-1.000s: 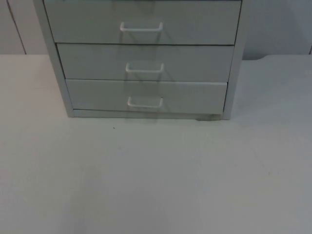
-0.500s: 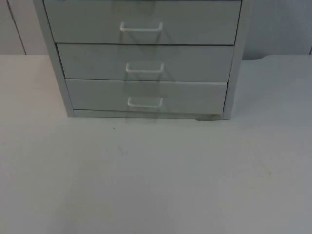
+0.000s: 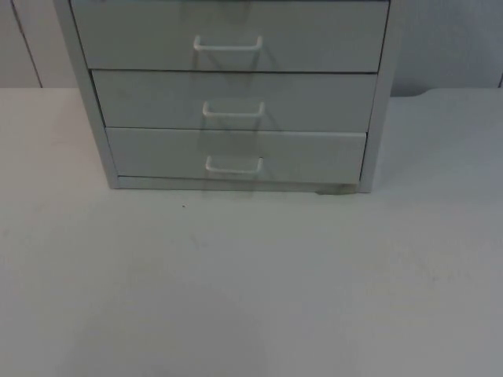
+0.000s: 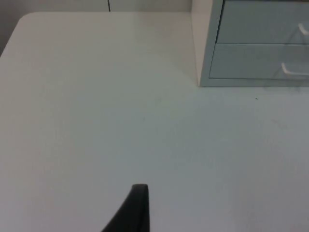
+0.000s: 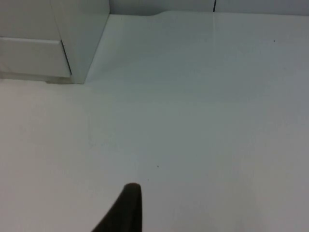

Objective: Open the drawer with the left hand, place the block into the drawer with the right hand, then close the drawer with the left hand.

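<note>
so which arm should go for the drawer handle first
Left, probably. The left gripper looks onto the cabinet's drawer fronts and the bottom drawer handle; the right gripper faces the cabinet's side. All drawers are shut.

The white table (image 3: 251,283) takes up the lower two thirds of the top view and runs to both side edges. A tiny dark speck (image 3: 184,206) lies on it left of centre. The grey wall (image 3: 444,43) stands behind the table, in the upper right of the frame.
</note>
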Available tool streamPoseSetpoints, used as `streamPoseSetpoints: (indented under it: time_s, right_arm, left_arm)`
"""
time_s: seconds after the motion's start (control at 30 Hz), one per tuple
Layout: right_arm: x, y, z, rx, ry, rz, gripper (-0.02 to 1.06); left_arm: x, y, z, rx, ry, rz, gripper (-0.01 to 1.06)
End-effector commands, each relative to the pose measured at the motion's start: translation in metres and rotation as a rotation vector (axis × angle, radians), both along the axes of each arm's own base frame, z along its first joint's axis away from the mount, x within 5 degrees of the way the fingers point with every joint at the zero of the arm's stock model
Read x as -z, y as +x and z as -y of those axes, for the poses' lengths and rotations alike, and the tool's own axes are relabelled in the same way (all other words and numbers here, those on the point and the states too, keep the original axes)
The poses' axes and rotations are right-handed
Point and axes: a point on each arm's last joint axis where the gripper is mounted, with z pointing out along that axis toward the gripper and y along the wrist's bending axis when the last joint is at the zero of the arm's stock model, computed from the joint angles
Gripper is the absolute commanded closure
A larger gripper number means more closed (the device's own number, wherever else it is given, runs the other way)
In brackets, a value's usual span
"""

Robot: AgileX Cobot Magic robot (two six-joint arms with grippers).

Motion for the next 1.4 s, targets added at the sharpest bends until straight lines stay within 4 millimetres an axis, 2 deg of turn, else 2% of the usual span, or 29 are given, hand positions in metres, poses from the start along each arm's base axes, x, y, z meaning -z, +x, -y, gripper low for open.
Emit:
streamPoseSetpoints:
  time_s: [0.0,0.9,1.37]
  right_arm:
    - [0.0000,0.0002,0.0002,-0.002,-0.010,0.011,-0.01]
    - [-0.0002,0.0002,0.0001,-0.003,-0.008,0.012,-0.01]
    - [-0.0002,0.0001,-0.0009,0.064,-0.003,0.012,-0.01]
  left_arm:
    - [0.0011,0.0001,-0.0005,-0.012,-0.001,0.004,0.00]
    - [0.0010,0.0000,0.0006,-0.005,-0.012,0.003,0.00]
    - [0.0010,0.0000,0.0006,-0.005,-0.012,0.003,0.00]
